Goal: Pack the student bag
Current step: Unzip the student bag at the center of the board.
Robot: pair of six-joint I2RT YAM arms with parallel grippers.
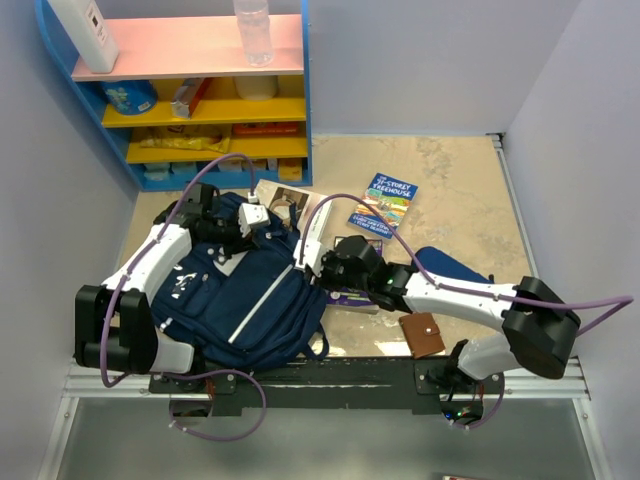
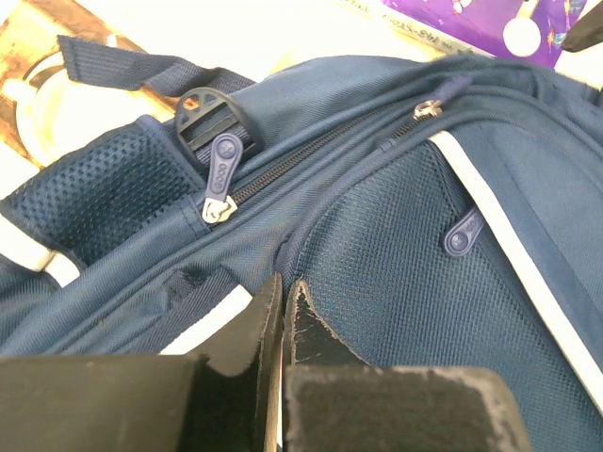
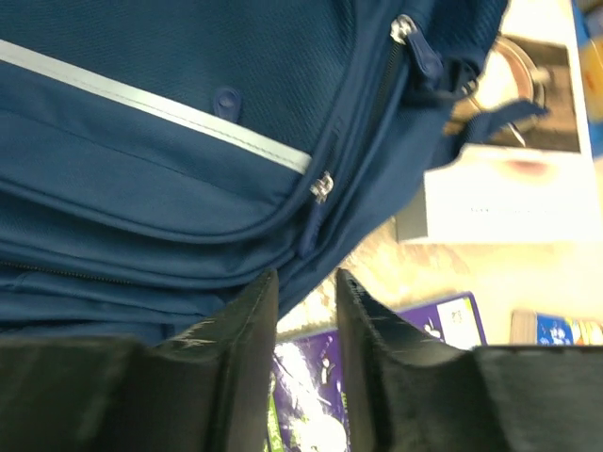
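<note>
Your navy blue fabric backpack [image 1: 250,295] with light grey trim stripes lies flat and front side up on the beige worktop [image 1: 450,180]. It is at about 8 o'clock from the worktop's middle, just ahead of the arm bases, and its top end points toward 1 o'clock.

Your left gripper [image 2: 285,290] sits at 12 o'clock on the bag, over that top end. Its black fingers [image 2: 247,334] are pressed nearly together, with their tips at the fabric beside a grey stripe. You cannot tell whether any cloth is pinched between them. In the left wrist view, a navy rubber zip pull [image 2: 224,162] and a black plastic buckle [image 2: 203,111] lie just past the tips, toward 11 o'clock.

Your right gripper [image 3: 304,282] is at the bag's 3 o'clock edge. Its fingers stand narrowly apart and hold nothing; the bag's edge is just beyond the tips. A purple-covered book [image 3: 311,395] shows through the gap, lying against that side of the bag.

A blue paperback with a treehouse cover [image 1: 383,203] lies at 1 o'clock from the bag, well apart. A brown leather wallet [image 1: 423,334] rests at 4 o'clock, near the right arm's base. A blue-sided shelf unit with pink and yellow boards [image 1: 180,45] stands at 11 o'clock, and a clear plastic bottle [image 1: 253,30] stands on its top board.
</note>
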